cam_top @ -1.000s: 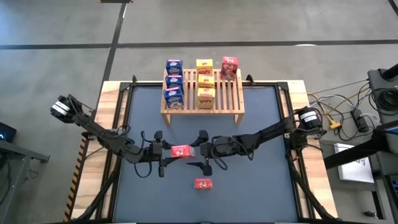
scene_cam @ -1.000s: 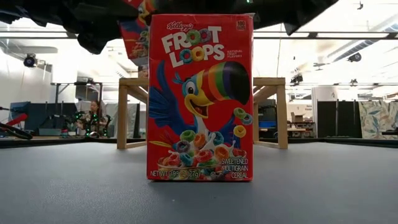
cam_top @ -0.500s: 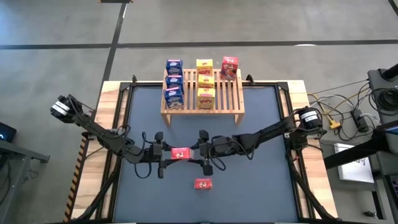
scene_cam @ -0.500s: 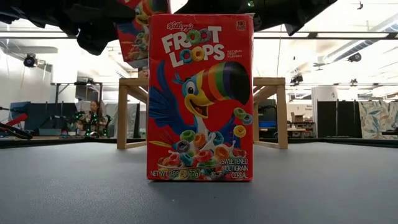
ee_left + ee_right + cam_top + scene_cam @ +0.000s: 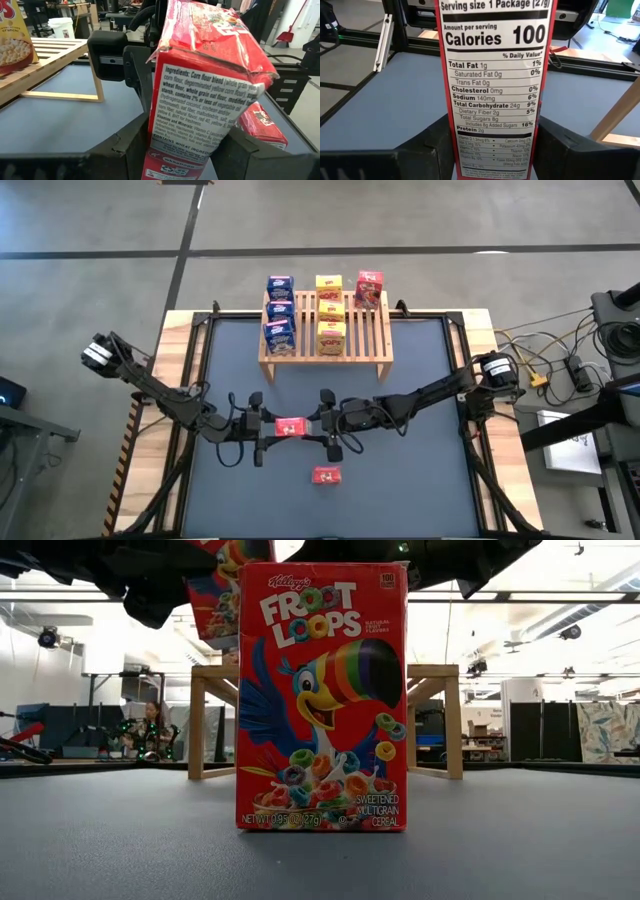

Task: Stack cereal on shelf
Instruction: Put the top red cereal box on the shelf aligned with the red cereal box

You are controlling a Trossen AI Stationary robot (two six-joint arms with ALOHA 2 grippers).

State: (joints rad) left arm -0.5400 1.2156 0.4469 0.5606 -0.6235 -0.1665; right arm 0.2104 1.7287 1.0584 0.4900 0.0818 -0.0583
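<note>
A red cereal box hangs above the table's middle between my two grippers. My left gripper is shut on it from the left and my right gripper from the right. In the low view it shows high up as the held box. A second red box stands upright on its bottom end near the front edge. The wooden shelf stands at the far edge. It carries three blue boxes, three yellow boxes and one red box. My left gripper pinches the held box across its narrow ingredients side, one finger on each broad face. The fingers come nearly level from the table's left. The box is lifted clear of the table and leans a little. My right gripper pinches the same box across its narrow nutrition side, one finger on each broad face. The fingers come nearly level from the table's right, opposite my left gripper. The box hangs clear of the table.
The shelf's right half has bare slats in front of the single red box. The standing red box fills the middle of the low view. Dark mat lies bare on the table's right and left.
My right gripper has shut from wide open onto the red box that my left gripper holds. Both arms have kept their place, and the box stays lifted between them.
</note>
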